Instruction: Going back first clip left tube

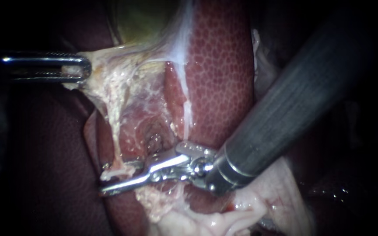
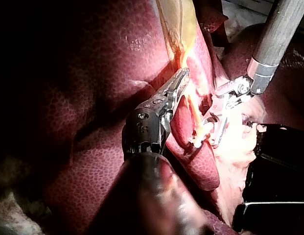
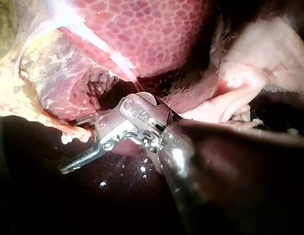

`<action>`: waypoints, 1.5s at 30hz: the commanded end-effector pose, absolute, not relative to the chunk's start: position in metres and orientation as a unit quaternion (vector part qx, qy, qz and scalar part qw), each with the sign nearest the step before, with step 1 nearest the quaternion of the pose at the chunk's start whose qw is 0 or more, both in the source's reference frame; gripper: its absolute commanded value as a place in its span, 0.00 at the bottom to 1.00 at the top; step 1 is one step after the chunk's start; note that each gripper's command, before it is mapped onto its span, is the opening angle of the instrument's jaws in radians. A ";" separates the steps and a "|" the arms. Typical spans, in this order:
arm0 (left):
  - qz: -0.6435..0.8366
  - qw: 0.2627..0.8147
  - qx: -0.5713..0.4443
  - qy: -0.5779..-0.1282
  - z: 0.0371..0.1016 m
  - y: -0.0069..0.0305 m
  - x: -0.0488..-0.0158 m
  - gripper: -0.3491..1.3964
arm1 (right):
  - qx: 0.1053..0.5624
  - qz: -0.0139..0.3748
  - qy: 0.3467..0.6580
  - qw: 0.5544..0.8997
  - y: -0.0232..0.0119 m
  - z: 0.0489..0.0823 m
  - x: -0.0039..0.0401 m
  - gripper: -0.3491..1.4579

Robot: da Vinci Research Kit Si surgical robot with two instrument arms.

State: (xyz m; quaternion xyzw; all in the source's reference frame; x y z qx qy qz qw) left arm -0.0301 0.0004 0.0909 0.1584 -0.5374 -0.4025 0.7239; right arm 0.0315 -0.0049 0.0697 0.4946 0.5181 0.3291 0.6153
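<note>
Closest to the endoscope: R instrument, thick dark shaft coming in from upper right, tip reaching low across the field. Its jaws are apart with a clear gap, one above and one below the lower part of the left tube; neither visibly clamps it.

The tube is a pale cord, long axis approx. vertical in the endoscope view. Its upper end runs into the pale tissue, its lower part runs down through the R jaws' gap. Whether a clip sits on it: yes, a white one.

L instrument enters from the left, shaft level, jaws clamped on that pale tissue, which is stretched taut. Mottled red liver lies behind.

L wrist view: L instrument seen from behind, jaws together on the yellowish tissue edge. The tube runs from there to R instrument just beside it.

R wrist view only: R instrument side-on, the gap plain, w/ the tube and the white clip across it between the jaws.
</note>
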 end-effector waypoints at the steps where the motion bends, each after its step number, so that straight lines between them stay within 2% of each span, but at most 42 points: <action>1: -0.402 0.724 0.158 -0.538 0.0908 0.0004 -0.0301 0.00 | 0.493 0.330 0.518 0.616 -0.0048 0.0703 0.0314 0.51; 11: -0.402 0.724 0.159 -0.538 0.0908 0.0004 -0.0300 0.00 | 0.475 0.323 0.528 0.626 -0.0032 0.0738 0.0287 0.50; 31: -0.402 0.724 0.159 -0.538 0.0908 0.0004 -0.0298 0.00 | 0.482 0.323 0.526 0.622 -0.0024 0.0718 0.0253 0.52; 36: -0.402 0.724 0.159 -0.538 0.0908 0.0004 -0.0297 0.00 | 0.462 0.291 0.545 0.636 -0.0024 0.0714 0.0247 0.52; 42: -0.402 0.724 0.160 -0.538 0.0907 0.0004 -0.0297 0.00 | 0.396 0.187 0.601 0.669 -0.0017 0.0701 0.0224 0.52; 45: -0.402 0.724 0.160 -0.538 0.0907 0.0004 -0.0297 0.00 | 0.374 0.153 0.618 0.675 -0.0010 0.0692 0.0206 0.52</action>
